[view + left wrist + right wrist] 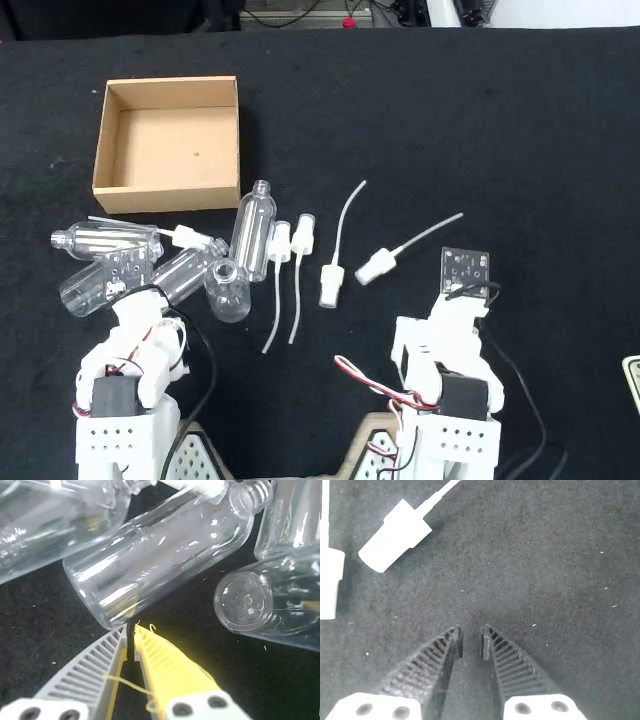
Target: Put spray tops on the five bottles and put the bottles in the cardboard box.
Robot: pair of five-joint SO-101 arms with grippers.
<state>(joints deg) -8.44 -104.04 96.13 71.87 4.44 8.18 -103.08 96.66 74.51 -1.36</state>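
Observation:
Several clear bottles point(253, 230) lie in a loose heap below the open cardboard box point(170, 185), none with a top on. Several white spray tops point(332, 280) with long tubes lie loose on the cloth to their right; one point(190, 237) rests across the heap. My left gripper point(132, 629) is shut, with its grey and yellow tips at the base of one lying bottle point(160, 550); another bottle point(245, 602) shows its round bottom beside it. My right gripper point(470, 641) hovers over bare cloth, open by a narrow gap and holding nothing, short of a spray top point(395, 535).
The black cloth point(520, 130) covers the whole table. The box's inside holds nothing. Both arm bases point(125, 430) stand at the near edge, with red and black wires point(365, 380) between them. A second spray top point(330, 585) lies beside the right gripper's view.

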